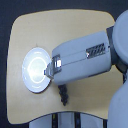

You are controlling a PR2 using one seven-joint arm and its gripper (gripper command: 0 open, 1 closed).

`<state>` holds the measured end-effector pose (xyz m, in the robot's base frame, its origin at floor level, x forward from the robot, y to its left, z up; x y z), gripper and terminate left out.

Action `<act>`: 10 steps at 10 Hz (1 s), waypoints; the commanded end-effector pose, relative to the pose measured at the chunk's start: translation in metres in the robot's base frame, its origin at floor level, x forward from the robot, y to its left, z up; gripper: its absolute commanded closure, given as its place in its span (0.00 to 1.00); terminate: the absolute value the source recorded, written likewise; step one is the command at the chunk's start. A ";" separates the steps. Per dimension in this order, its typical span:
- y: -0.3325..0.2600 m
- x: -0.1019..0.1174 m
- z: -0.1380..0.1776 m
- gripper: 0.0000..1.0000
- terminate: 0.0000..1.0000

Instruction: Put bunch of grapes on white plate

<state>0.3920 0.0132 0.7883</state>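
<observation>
1. Below the arm, toward the near table edge, lies the bunch of grapes (63, 95), on the wooden table (30, 30) and off the white plate (36, 70); only its lower part shows, the rest is hidden under the forearm.
2. Its long axis runs roughly up and down in the exterior view, pointing back toward the gripper (51, 69).
3. From the fingertips the grapes sit down and to the exterior view's right, close by.
4. Whether the fingers are spread or pinching, I cannot tell; they are blurred over the plate's rim.
5. My judgement: the plate lies just beyond the fingertips, so the carry is short, leftward and up.
</observation>
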 end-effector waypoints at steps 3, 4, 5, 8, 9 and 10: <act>0.003 0.009 -0.048 0.00 0.00; 0.002 0.013 -0.054 0.00 0.00; 0.001 0.016 -0.056 0.00 0.00; -0.005 0.021 -0.063 0.00 0.00; -0.004 0.022 -0.066 0.00 0.00; -0.002 0.022 -0.068 0.00 0.00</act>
<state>0.4075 0.0111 0.7323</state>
